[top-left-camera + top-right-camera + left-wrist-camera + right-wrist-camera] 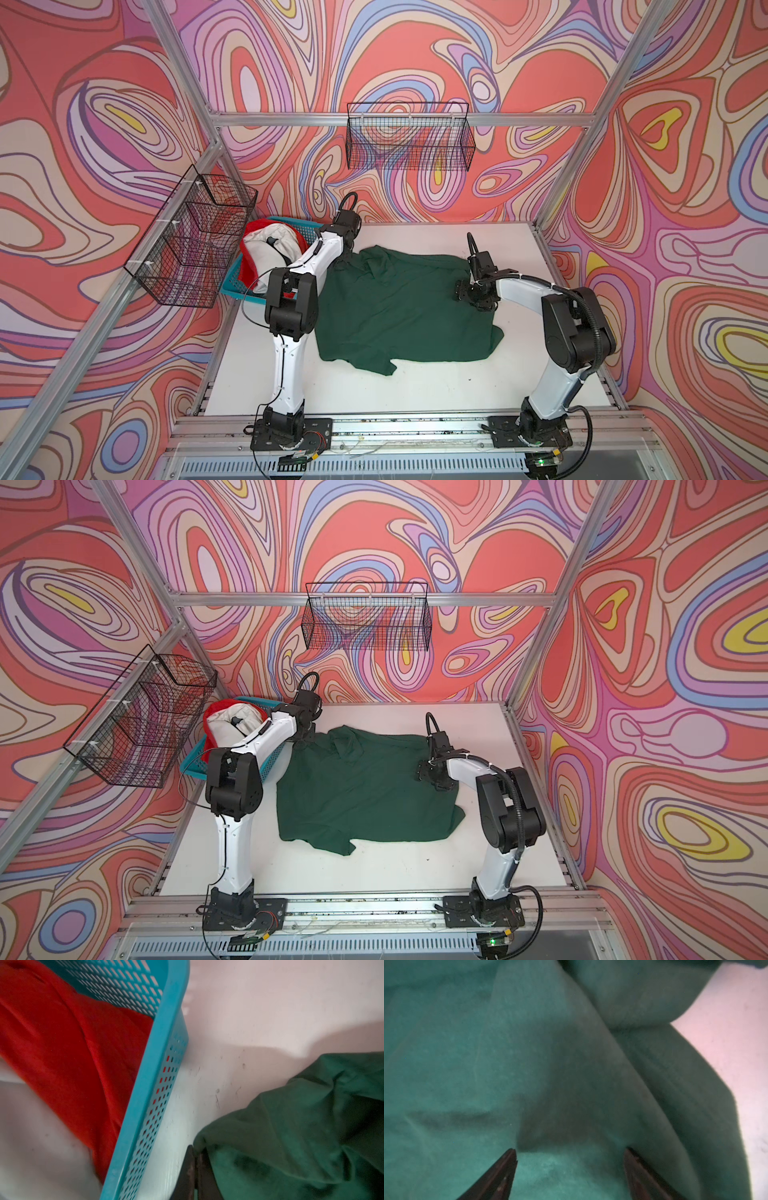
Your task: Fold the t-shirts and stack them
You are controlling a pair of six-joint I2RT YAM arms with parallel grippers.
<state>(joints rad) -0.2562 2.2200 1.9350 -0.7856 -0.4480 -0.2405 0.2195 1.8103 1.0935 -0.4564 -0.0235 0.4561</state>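
Dark green t-shirt (399,307) (361,796) lies spread and rumpled across the middle of the white tabletop (415,386), with one sleeve trailing toward the near edge. The left gripper (196,1169) (345,251) is at the shirt's far-left corner, just beside the blue basket (232,286) (158,1064); its fingers are pressed together with green cloth bunched at their tips, apparently pinching the hem. The right gripper (571,1157) (462,291) is down on the shirt's right side, fingers (504,1169) spread wide, tips resting on the cloth, gripping nothing. The basket holds a red t-shirt (248,266) (72,1053) and a white t-shirt (266,245), heaped unfolded.
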